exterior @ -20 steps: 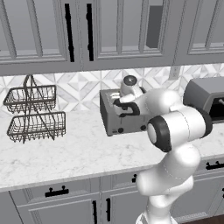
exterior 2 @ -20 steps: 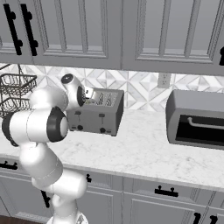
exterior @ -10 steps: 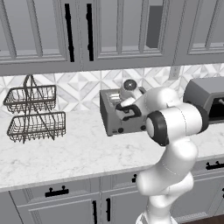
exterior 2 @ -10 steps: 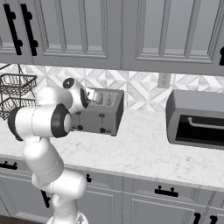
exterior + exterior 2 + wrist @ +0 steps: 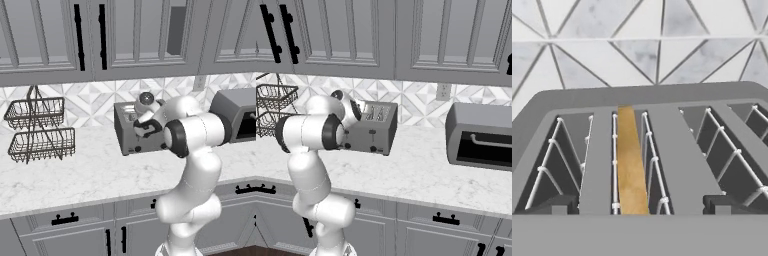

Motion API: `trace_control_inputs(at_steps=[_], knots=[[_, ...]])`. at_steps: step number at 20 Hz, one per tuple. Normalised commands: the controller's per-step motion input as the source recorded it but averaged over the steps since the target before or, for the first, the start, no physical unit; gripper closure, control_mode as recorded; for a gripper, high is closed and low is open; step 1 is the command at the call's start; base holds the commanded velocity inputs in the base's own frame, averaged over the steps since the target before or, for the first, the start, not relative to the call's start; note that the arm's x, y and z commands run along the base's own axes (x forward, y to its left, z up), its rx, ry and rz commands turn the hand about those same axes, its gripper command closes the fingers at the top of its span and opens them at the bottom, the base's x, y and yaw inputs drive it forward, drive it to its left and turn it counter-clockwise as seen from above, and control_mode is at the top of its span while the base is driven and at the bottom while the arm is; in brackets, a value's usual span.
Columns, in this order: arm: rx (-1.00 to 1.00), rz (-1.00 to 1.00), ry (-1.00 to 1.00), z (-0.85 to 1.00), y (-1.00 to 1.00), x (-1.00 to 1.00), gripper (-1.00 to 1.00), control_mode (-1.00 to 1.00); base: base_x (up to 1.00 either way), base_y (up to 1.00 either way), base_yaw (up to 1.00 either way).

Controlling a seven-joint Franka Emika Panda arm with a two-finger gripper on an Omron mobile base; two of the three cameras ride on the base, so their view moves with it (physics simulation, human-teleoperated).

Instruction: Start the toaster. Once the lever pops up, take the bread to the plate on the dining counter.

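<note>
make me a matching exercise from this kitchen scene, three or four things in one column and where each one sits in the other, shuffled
Things:
1. thin slice of bread with tan-yellow crust
2. boxy grey metal four-slot toaster
3. two-tier dark wire basket rack
4. large dark grey oven-like appliance

Places:
A. on the marble worktop at its far left, by the tiled wall
B. on the worktop to the right of the toaster, under the wall socket
C. standing on edge down in a toaster slot
D. on the worktop between the basket rack and the oven-like appliance, with the arm's hand over it

Pairs: 1-C, 2-D, 3-A, 4-B
</note>
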Motion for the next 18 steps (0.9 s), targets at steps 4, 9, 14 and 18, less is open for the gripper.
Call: trace_control_inputs(at_steps=[4,9,14,18], knots=[[0.0,0.0,0.0,-0.14,0.06,0.23,-1.0,-1.0,0.0,0.0,0.0],[0.0,0.0,0.0,-0.24,0.02,0.01,1.0,-1.0,0.0,0.0,0.0],[0.0,0.0,-0.01,0.0,0.0,-0.1,1.0,-1.0,0.0,0.0,0.0],[0.0,0.0,-0.12,0.33,0.0,-0.36,1.0,-1.0,0.0,0.0,0.0]])
